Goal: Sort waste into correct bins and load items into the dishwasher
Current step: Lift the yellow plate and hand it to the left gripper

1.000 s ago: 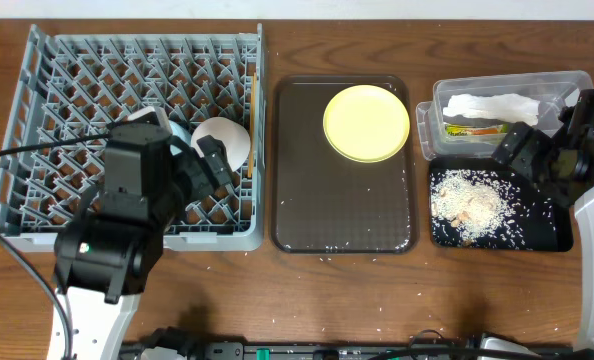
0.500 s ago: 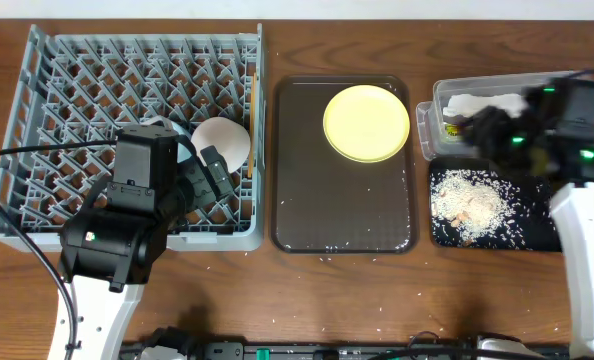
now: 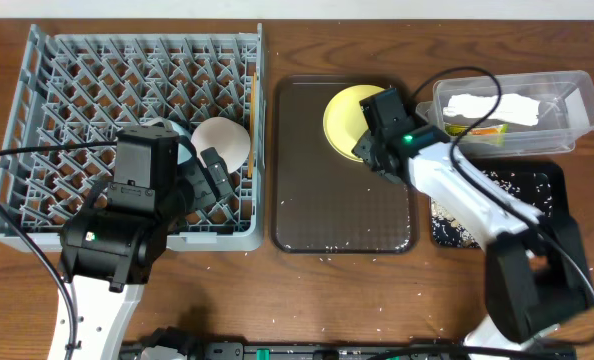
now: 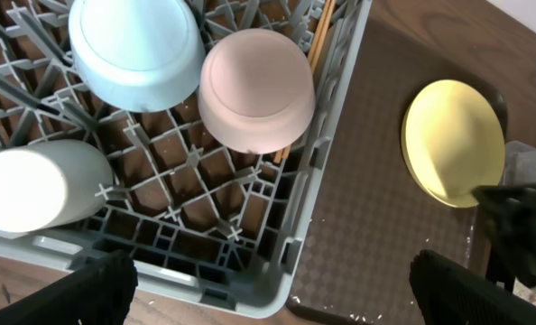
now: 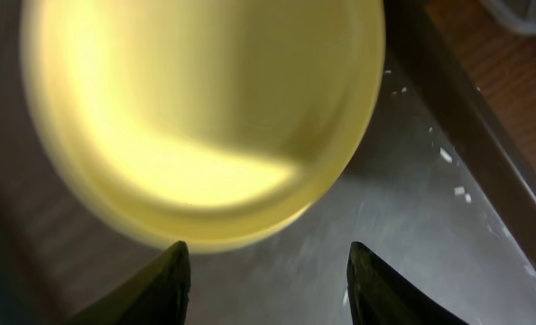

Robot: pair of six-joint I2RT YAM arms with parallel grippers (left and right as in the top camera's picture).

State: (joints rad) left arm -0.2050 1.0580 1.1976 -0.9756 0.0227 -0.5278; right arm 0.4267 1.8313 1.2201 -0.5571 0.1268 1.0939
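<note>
Yellow plate [image 3: 345, 118]: you will find it lying flat and face up on the brown serving tray [image 3: 337, 210], in the tray's far right corner.
Bearing from tool: it sits straight ahead of the right gripper [image 5: 263, 289], with its near rim just beyond the fingertips and bare tray showing between them.
Right gripper state: the fingers are partly spread, with nothing pinched.
Plate axis: it is round, so you have no long axis or pointing end to line up with; any stretch of the rim serves, and the nearest stretch faces the tool.
Nearer arm: the right arm, over that same tray corner.
Left gripper [image 4: 272, 289]: spread wide and holding nothing, it hangs beyond the tray's left edge, over the dish rack [image 3: 137, 35].
Your next move, as I judge it: get one finger under the rim before closing.
</note>
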